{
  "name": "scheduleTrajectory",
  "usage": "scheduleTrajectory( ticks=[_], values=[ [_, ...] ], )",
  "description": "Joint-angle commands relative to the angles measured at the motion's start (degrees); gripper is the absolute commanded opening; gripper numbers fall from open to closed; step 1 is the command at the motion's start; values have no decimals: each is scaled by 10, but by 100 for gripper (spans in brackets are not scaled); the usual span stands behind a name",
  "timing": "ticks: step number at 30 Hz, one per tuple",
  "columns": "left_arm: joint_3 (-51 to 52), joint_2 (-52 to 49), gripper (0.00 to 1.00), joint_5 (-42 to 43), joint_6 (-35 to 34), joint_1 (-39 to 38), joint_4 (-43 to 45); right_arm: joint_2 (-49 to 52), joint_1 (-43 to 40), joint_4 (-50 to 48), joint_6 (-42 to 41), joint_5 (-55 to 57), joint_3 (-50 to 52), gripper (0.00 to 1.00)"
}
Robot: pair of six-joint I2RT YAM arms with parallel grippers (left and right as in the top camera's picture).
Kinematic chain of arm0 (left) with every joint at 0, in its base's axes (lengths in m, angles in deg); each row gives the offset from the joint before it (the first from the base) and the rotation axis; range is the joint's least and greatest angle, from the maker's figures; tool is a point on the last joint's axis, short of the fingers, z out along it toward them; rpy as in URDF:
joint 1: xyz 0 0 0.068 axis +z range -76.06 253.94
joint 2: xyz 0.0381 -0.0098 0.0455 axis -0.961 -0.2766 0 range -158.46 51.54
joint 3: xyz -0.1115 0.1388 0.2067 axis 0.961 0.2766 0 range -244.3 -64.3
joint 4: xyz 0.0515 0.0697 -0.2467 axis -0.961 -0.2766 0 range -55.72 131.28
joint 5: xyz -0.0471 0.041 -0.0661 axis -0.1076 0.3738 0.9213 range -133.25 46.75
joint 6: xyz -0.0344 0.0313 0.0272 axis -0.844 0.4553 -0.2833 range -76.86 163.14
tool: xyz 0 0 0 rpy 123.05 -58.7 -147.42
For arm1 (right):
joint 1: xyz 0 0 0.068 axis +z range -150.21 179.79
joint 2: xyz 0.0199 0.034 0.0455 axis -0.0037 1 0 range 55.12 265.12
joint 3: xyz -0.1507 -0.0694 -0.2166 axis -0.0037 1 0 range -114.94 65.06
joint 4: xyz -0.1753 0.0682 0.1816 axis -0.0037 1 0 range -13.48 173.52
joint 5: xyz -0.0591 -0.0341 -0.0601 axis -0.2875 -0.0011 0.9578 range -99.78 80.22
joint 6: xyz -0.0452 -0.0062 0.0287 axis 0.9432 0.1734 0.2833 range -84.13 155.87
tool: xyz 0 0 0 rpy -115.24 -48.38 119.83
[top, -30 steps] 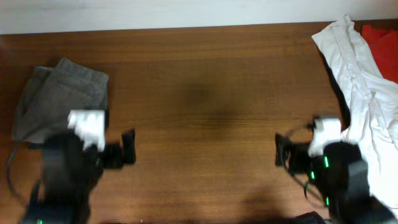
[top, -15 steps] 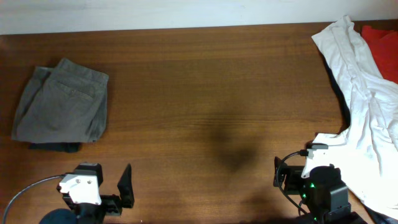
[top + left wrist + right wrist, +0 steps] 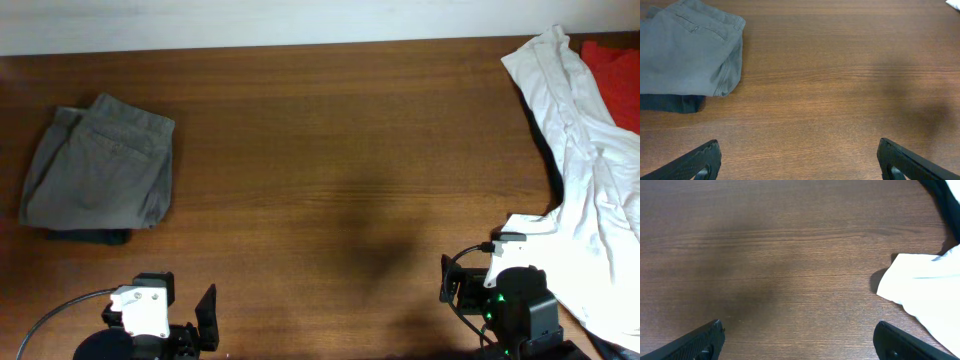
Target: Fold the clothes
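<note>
The grey-olive shorts [image 3: 98,162] lie folded flat by the counter's [image 3: 330,130] left edge, and the left tool [image 3: 799,155] and right tool [image 3: 799,332] hang over its near edge, jaws wide apart and empty, likely parked clear before reaching for the white garment [image 3: 590,170] heaped along the right edge.

Soft, even light falls from above on the brown tabletop [image 3: 320,120], and a blurry grey shadow [image 3: 375,245] lies near its middle. The white cloth [image 3: 590,150] at the right is so bright that its folds nearly vanish. Both wrist views show the wood lines sharp, though the right one looks darker.
</note>
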Motion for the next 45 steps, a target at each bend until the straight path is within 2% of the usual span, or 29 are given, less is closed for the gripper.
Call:
scheduleTrajectory(
  ticks=[1, 8, 13, 19, 21, 28, 34, 45],
  values=[
    [2, 3, 99, -8, -3, -2, 0, -6, 3, 0, -7, 1, 3, 99],
    [2, 3, 99, -8, -3, -2, 0, -37, -35, 4, -7, 3, 4, 99],
    [2, 3, 99, -8, -3, -2, 0, -96, -103, -2, 4, 3, 16, 99],
    [2, 3, 99, -8, -3, -2, 0, -195, -165, -72, 99, -67, 76, 99],
    [2, 3, 99, -8, -3, -2, 0, -190, -183, -131, 114, -75, 101, 99],
    [2, 3, 99, -8, -3, -2, 0, -192, -186, -318, 135, -72, 196, 99],
    [2, 3, 99, -8, -3, -2, 0, -192, -184, -434, 133, -97, 287, 99],
    [2, 3, 99, -8, -3, -2, 0, -192, -151, -446, 133, -98, 292, 99]
  ],
)
